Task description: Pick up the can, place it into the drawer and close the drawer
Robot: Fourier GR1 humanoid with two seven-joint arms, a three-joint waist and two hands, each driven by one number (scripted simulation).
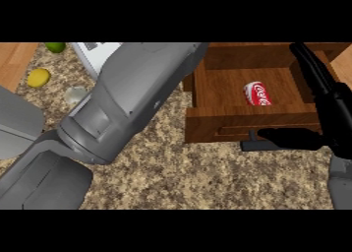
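Now lying on its side on the floor of the open brown wooden drawer [208, 123]: a red cylindrical drink can [257, 93] with white script lettering along its wall and a silvery rim at the end farther from the drawer's front panel. Long axis running roughly from the drawer's back toward its front panel, leaning slightly rightward toward the front. Nothing touching the can. At the drawer's right side, the black right hand [337, 115], fingers straight and stretched over the right wall toward the back, thumb spread out across the front panel, holding nothing. Across the drawer's left, a large grey left forearm [128, 98] slanting up toward the drawer's back-left corner; left hand hidden, so cannot tell how its fingers stand. Under the drawer, a speckled beige granite counter [208, 172]. Well left of the drawer, a yellow lemon [39, 77] and a green lime [55, 47].
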